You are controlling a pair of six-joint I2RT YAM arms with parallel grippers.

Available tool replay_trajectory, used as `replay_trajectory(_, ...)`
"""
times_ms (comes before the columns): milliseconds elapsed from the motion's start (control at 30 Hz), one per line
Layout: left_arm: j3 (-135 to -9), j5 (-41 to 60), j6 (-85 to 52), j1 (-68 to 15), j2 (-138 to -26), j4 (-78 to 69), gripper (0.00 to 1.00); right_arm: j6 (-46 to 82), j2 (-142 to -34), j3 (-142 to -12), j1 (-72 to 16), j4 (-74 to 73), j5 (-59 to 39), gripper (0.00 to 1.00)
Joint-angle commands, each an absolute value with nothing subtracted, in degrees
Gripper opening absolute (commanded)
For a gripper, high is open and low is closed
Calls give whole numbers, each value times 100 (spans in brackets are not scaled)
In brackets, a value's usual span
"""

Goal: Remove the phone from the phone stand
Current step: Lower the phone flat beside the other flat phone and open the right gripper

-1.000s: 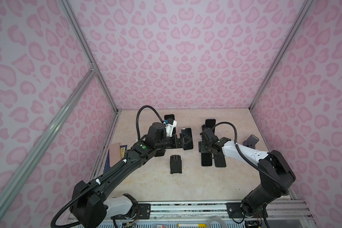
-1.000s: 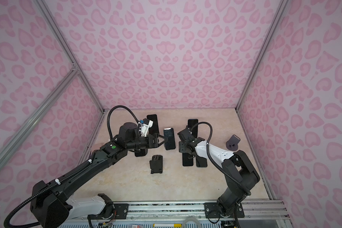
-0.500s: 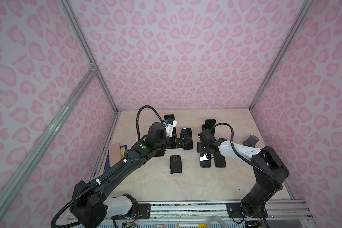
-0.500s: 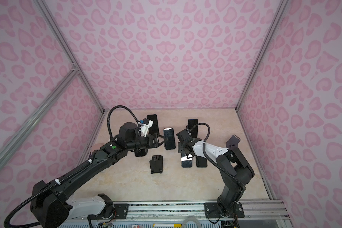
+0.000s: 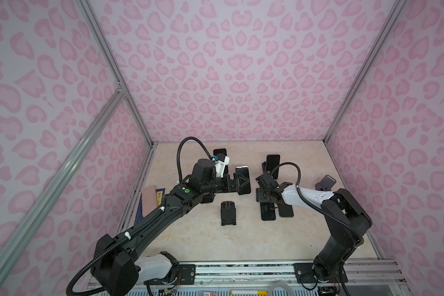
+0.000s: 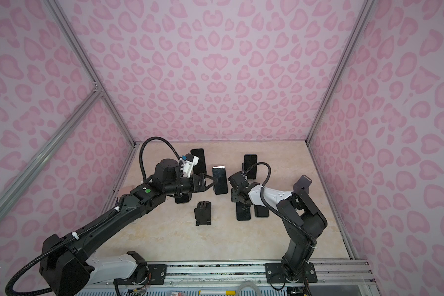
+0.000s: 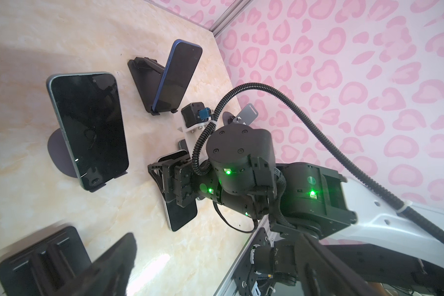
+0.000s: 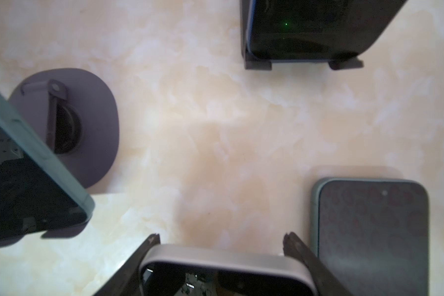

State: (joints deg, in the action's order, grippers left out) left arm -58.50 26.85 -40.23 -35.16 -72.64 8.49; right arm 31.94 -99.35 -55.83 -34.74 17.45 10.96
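Observation:
My right gripper [image 8: 221, 235] is shut on a grey-rimmed phone [image 8: 223, 271], one finger on each long side. In both top views this phone [image 5: 268, 214] is held low over the table by my right gripper [image 5: 267, 203], beside another phone [image 5: 285, 211] lying flat. I cannot tell if the held phone touches the table. An empty purple-grey stand [image 5: 326, 182] is at the right and an empty black stand [image 5: 228, 212] in the middle. My left gripper [image 5: 241, 182] hovers open and empty next to a teal phone [image 7: 87, 128] leaning on a purple round-based stand [image 8: 87, 128].
A blue phone [image 7: 177, 77] leans on a black stand at the back right. Another phone [image 5: 219, 153] stands at the back left, partly behind my left wrist camera. Patterned walls close three sides, with a metal rail [image 5: 241, 269] along the front.
The right arm's elbow has swung in toward the left while its gripper keeps the phone low beside the flat one. The left arm has held its place.

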Motion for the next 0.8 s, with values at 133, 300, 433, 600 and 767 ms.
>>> replay_trajectory(133, -5912, 2631, -3929, -3507, -7321, 782, 100, 3162, -10062, -5607, -3475, 1753, 1433, 69)
replay_trajectory(300, -5906, 2592, -3911, -3507, -7285, 782, 100, 3131, -10242, -5719, -3472, 1725, 1478, 69)
replay_trajectory(433, -5902, 2584, -3886, -3506, -7273, 788, 100, 3202, -10391, -5696, -3482, 1610, 1424, 68)
replay_trajectory(600, -5905, 2603, -3885, -3502, -7277, 786, 100, 3270, -10372, -5487, -3481, 1415, 1433, 69)
replay_trajectory(767, -5912, 2610, -3885, -3507, -7269, 783, 100, 3228, -10388, -5467, -3479, 1454, 1473, 72)
